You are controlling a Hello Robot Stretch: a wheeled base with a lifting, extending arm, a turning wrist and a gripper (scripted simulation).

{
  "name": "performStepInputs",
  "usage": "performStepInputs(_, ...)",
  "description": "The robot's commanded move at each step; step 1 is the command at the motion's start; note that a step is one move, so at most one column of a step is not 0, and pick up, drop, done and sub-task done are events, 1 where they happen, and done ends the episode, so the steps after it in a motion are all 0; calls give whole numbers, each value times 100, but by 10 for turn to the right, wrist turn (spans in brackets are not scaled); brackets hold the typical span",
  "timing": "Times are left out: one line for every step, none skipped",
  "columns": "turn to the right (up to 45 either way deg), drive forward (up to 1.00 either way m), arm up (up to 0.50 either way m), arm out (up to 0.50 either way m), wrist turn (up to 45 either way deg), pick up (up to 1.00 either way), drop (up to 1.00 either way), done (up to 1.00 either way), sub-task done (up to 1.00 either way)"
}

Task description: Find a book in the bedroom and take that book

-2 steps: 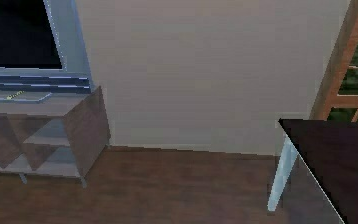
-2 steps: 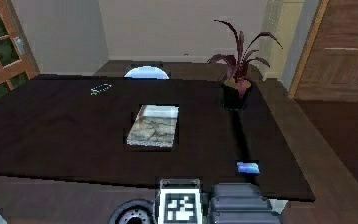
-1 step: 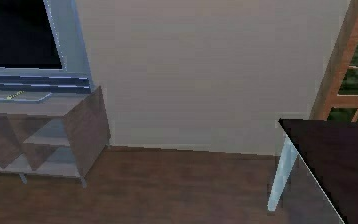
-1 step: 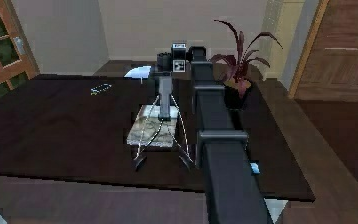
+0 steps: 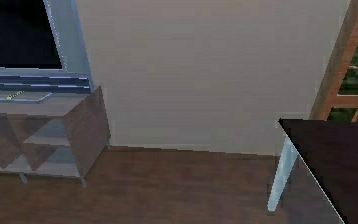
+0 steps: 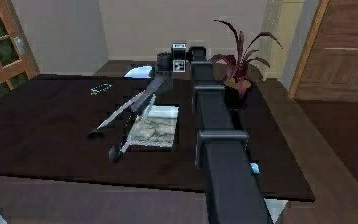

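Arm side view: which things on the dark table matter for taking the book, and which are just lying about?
For the job: pale flat book lying on the dark table; tool near it.
Lying about: red-leaved plant; small dark item; pale blue thing.

A large flat television with a black screen and grey frame [image 5: 27, 35] stands on a low brown wooden stand with open shelves [image 5: 85, 125], against a plain beige wall [image 5: 197, 70]. The floor is of dark brown wooden boards [image 5: 177, 190]. At the forward view's right I see a corner of a big dark brown table [image 5: 332, 160] with a pale leg, and behind it a wooden-framed glass door [image 5: 352, 80]. At the table's far edge is a potted plant with dark red pointed leaves [image 6: 242, 50], near a brown panelled wooden door [image 6: 342, 45].
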Motion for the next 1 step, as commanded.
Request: performStepInputs(0, 0, 0, 0, 450, 0, 0, 0, 0)
